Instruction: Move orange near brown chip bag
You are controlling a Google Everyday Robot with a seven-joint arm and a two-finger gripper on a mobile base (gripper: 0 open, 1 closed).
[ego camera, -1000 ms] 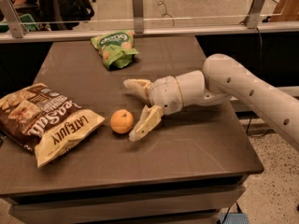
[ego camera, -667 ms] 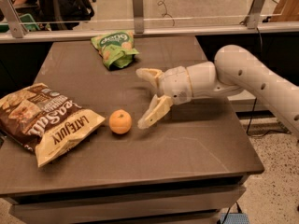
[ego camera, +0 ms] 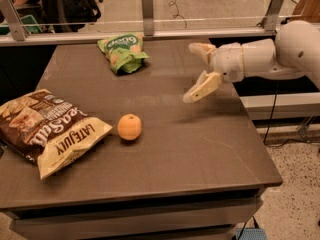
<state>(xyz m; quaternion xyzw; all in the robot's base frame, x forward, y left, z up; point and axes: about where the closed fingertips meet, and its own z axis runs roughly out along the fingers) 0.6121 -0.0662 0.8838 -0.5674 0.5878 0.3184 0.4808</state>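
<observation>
The orange (ego camera: 129, 127) lies on the dark table (ego camera: 200, 149), just right of the cream-yellow end of the brown chip bag (ego camera: 47, 129), a small gap between them. The bag lies flat at the table's left edge. My gripper (ego camera: 194, 71) is open and empty, raised above the right part of the table, well to the right of and beyond the orange. Its two cream fingers (ego camera: 201, 87) spread apart and point left.
A small green snack bag (ego camera: 123, 52) lies at the back middle of the table. A glass barrier with metal posts (ego camera: 147, 9) runs along the far edge. The table's right edge drops to a speckled floor (ego camera: 295, 204).
My gripper has pulled away from the orange, moving right and up over the table with its fingers open. The orange stays beside the brown chip bag.
</observation>
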